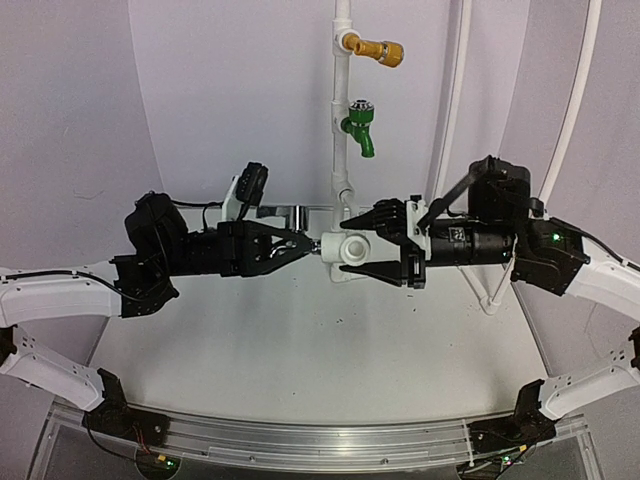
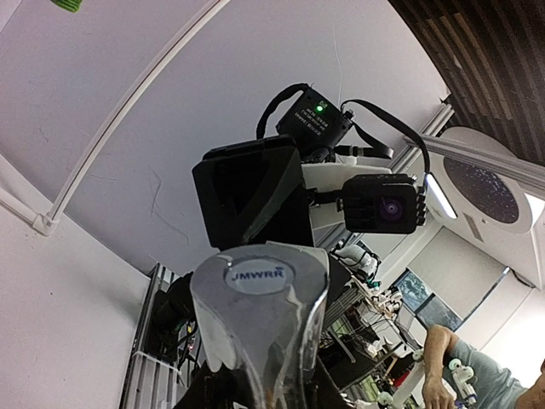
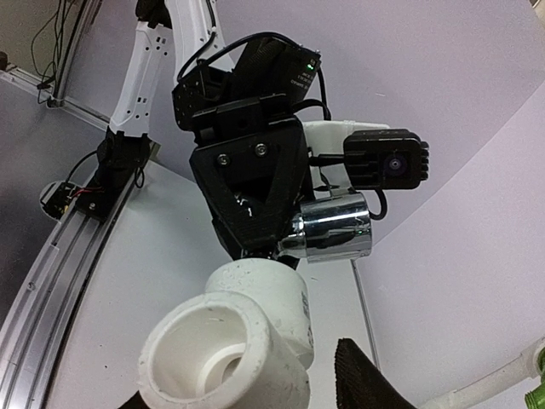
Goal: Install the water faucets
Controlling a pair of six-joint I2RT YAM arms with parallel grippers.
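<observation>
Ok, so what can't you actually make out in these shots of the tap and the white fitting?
1. Whether the silver tap has entered the white fitting: in the right wrist view the fitting's body hides the joint, and in the top view it is too small.
2. Fingers of the left gripper: in the left wrist view the tap fills the bottom.
3. Whether the right gripper touches the fitting: in the right wrist view the bottom edge cuts off its fingers.

The silver lever-handled metal tap (image 3: 335, 228) was polished to a mirror gloss, its top smooth around a flat round badge. The short white plastic fitting with a round socket (image 3: 234, 349) looked smooth with a dull satin sheen. The left arm's black plastic fingers (image 3: 247, 223) were matt. The white surface (image 1: 300, 350) was matt with dark specks, and the long silver rail (image 1: 320, 440) at its near edge looked like brushed aluminium.
</observation>
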